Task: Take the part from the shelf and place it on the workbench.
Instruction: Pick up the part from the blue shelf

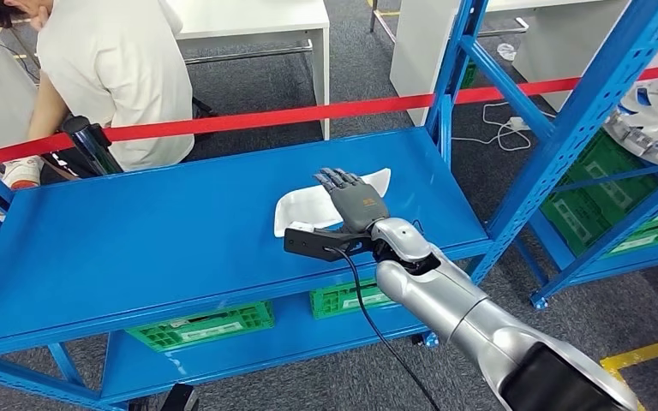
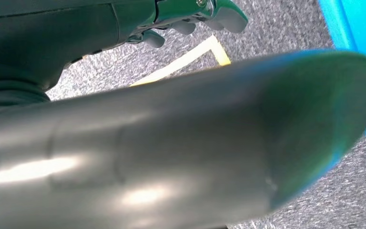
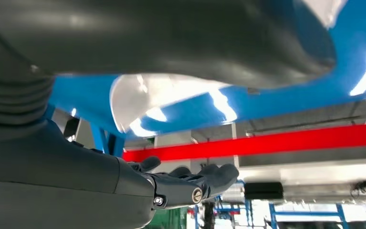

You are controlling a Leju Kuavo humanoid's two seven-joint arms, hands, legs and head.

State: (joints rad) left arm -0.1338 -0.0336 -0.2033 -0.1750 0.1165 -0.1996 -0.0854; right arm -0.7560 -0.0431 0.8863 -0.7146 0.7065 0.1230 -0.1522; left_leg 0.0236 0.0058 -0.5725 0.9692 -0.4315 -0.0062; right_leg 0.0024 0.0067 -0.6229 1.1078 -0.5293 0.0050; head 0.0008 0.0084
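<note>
The part, a white curved shell (image 1: 302, 211), lies on the top board of the blue shelf (image 1: 154, 240), right of the middle. My right hand (image 1: 355, 199) hovers palm down just over it with straight, spread fingers, covering its middle and holding nothing. In the right wrist view the white shell (image 3: 143, 98) shows on the blue board between the thick thumb (image 3: 219, 43) and the dark fingers (image 3: 190, 183), which stand well apart. My left hand (image 2: 190, 19) hangs over the grey carpet with loosely bent fingers, holding nothing.
A person in a white shirt (image 1: 111, 68) bends down behind the shelf at the back left, beyond a red tape (image 1: 308, 113). Green crates (image 1: 206, 325) sit on the lower board. A second blue rack (image 1: 608, 188) with green crates and white parts stands to the right.
</note>
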